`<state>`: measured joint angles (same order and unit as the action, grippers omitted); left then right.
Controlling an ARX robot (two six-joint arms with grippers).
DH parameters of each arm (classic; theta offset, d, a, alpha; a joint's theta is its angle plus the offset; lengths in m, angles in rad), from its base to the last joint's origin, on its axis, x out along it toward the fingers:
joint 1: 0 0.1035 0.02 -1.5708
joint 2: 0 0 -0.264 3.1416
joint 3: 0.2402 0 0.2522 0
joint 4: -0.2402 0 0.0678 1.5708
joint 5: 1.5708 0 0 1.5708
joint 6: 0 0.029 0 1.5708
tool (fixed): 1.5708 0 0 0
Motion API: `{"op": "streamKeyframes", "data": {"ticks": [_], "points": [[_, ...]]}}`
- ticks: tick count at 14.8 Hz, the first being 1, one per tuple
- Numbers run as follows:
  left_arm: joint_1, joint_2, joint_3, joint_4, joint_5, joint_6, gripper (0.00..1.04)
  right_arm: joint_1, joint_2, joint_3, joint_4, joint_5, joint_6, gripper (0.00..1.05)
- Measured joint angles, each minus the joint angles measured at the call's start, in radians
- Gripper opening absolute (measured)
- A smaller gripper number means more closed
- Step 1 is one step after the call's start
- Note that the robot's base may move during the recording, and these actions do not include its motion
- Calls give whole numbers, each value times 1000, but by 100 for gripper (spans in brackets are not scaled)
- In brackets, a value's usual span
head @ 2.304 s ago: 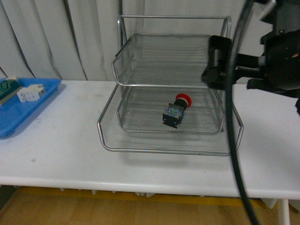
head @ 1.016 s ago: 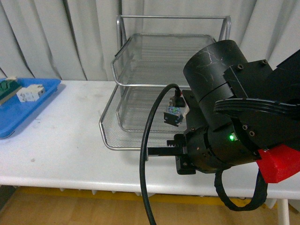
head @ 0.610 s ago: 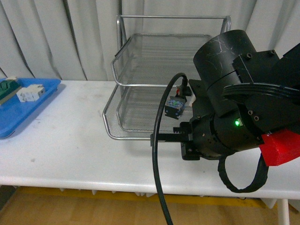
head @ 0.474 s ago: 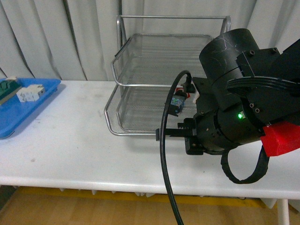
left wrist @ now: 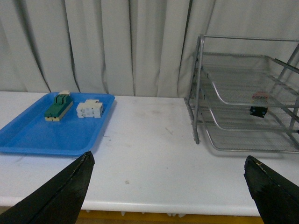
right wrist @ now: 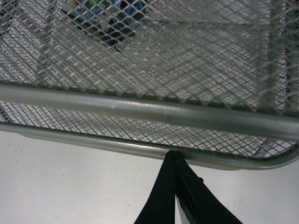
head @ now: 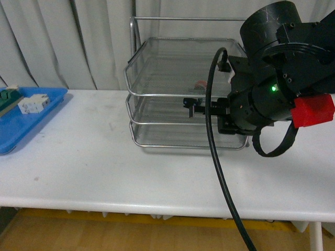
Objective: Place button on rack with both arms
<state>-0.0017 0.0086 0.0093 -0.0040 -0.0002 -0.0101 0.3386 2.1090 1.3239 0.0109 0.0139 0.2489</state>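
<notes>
The button (left wrist: 258, 105) lies in the rack's (head: 157, 94) middle tier, just beyond and above my right gripper (right wrist: 176, 173), past the front rail. Its long axis looks to run front to back, red cap rearward, though the mesh blurs this. My right arm is much the nearer; my left gripper (left wrist: 168, 186) hangs well apart with its fingers spread wide. The right fingertips are pressed together on nothing. The left wrist view shows the button plainly; the front view mostly hides it behind my arm.
</notes>
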Motion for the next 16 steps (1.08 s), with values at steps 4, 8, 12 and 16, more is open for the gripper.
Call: {"op": "streamKeyframes", "data": {"ticks": [4, 8, 12, 16], "points": [[0, 0, 0, 0, 0, 0, 98, -18, 34, 74, -34, -6, -16, 2], [0, 0, 0, 0, 0, 0, 98, -32, 27, 64, -40, 2, -17, 2], [0, 0, 0, 0, 0, 0, 98, -2, -61, -50, -31, -18, -6, 2], [0, 0, 0, 0, 0, 0, 98, 3, -264, -253, 61, -77, 25, 2]]}}
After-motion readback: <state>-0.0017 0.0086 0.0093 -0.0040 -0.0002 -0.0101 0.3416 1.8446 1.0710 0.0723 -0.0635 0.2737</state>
